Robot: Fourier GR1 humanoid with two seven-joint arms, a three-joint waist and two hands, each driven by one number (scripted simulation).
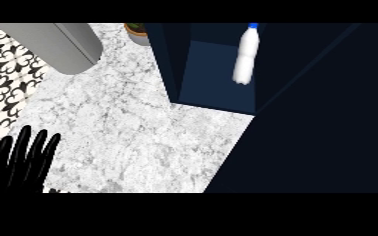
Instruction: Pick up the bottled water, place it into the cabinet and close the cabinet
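I see the bottled water (246,55) standing inside the open cabinet (214,77), so only its door (310,130) needs shutting, while my left hand (26,157) rests empty, fingers straight, at the counter (133,130) edge.

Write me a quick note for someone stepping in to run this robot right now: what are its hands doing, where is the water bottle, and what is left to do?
Hands: the left hand is open, fingers up, resting at the view's lower left and holding nothing. The right hand is not in view.
Things: the bottled water is inside the cabinet, blue cap toward the view's top, with no hand on it.
Done: the bottle is picked up and placed in.
Left: close the cabinet. Its front is open, and the large dark panel at the right looks like its door, swung out over the counter.
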